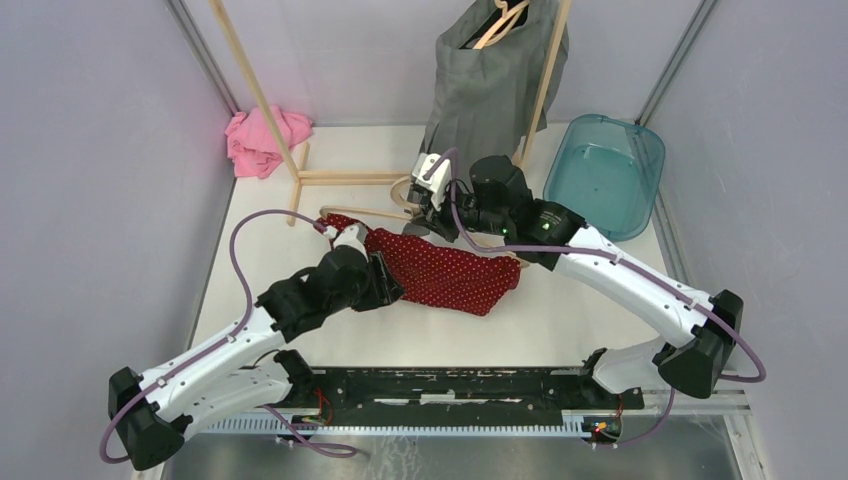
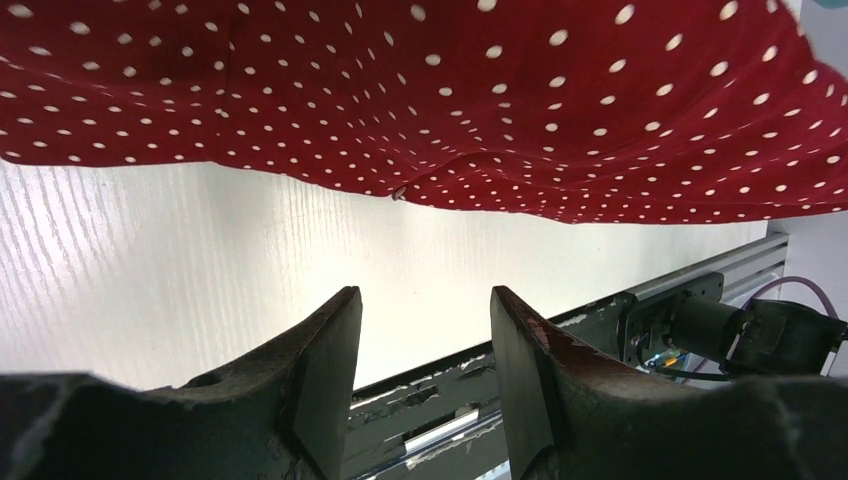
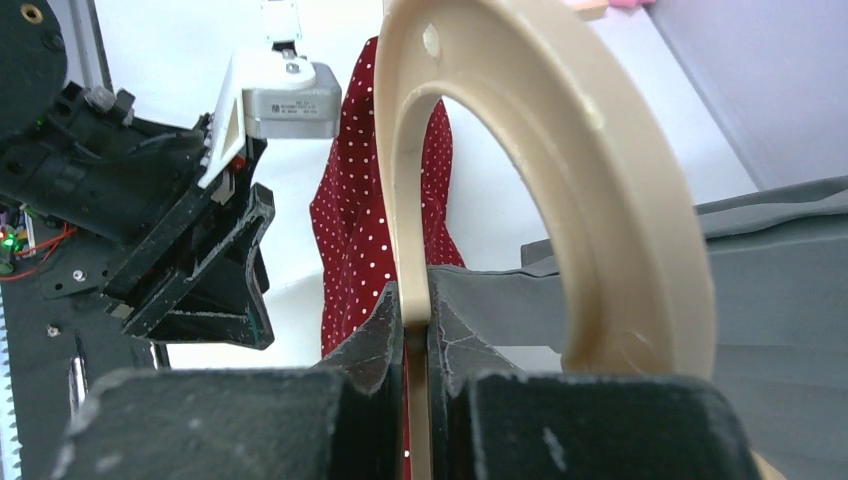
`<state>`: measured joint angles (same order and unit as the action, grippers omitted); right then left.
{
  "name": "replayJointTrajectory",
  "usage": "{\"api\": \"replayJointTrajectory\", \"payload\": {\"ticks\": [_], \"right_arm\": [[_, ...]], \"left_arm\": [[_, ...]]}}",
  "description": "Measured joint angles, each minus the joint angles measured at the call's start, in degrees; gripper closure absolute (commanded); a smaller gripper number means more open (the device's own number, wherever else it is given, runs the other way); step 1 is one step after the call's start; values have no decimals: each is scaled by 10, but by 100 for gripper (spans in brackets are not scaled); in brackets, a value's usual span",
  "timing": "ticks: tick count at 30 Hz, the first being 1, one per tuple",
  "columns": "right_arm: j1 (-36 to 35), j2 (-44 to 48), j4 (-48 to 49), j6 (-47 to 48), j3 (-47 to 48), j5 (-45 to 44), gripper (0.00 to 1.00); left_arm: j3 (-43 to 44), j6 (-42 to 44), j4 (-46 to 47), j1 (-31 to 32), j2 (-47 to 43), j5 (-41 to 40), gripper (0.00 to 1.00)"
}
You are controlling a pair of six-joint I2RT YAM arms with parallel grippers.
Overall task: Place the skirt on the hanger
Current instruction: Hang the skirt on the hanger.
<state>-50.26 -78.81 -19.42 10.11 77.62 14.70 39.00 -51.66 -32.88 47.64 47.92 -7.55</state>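
At the near edge the two arm bases sit along a black rail (image 1: 450, 385). The left arm reaches forward over the white tabletop (image 1: 300, 340). The left gripper (image 1: 388, 283) stands with its fingers (image 2: 330, 350) apart and nothing between them. In the left wrist view only bare tabletop and the black rail show in the gap, and the skirt's hem lies just past the fingertips.

The skirt (image 1: 445, 275) – dark red with small white dots – hangs from a hanger above the tabletop near the middle, between the two grippers. Its left end is just beside the left gripper and its far edge is under the right one. The same fabric fills the top of the left wrist view (image 2: 450, 100).

The right arm comes in from the right and bends over the skirt's far side. The right gripper (image 3: 417, 315) is clamped on the hanger (image 3: 620, 200), its two fingers pressed together on the pale, curved hook, which rises as a loop in front of that camera. From above, the hanger's hook (image 1: 400, 192) shows just left of the right gripper (image 1: 432, 215), and a thin wooden arm runs left along the skirt's upper edge. How much of the skirt is actually on the hanger cannot be told.

Farther back stands a wooden rack (image 1: 255, 90) with a grey garment (image 1: 495, 80) hung from another hanger. A pink cloth (image 1: 262, 140) is bunched at the far left by the rack's foot, and a teal plastic tub (image 1: 605, 175) sits at the far right.
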Motion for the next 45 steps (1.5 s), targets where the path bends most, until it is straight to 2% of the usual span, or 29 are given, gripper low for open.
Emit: {"api": "replayJointTrajectory", "payload": {"ticks": [10,20,30,32,34,39,45], "right_arm": [[0,-1,-37,-5,72,-17,99],[0,-48,-46,-24,144,-61,99],[0,-130,-90,-78,254,-98,99],[0,-133,-90,-89,270,-100,99],[0,-136,-90,-102,287,-103,99],[0,-144,-89,-132,310,-104,99],[0,-159,-90,-155,311,-103,99]], "left_arm": [[72,1,-21,0,5,-11,42],[60,0,1,0,-8,4,38],[-121,-43,207,0,-59,81,29],[-136,-45,246,0,-55,92,28],[-146,-49,291,0,-52,97,20],[-174,-62,403,1,-46,94,19],[-181,-64,495,11,-15,79,19]]}}
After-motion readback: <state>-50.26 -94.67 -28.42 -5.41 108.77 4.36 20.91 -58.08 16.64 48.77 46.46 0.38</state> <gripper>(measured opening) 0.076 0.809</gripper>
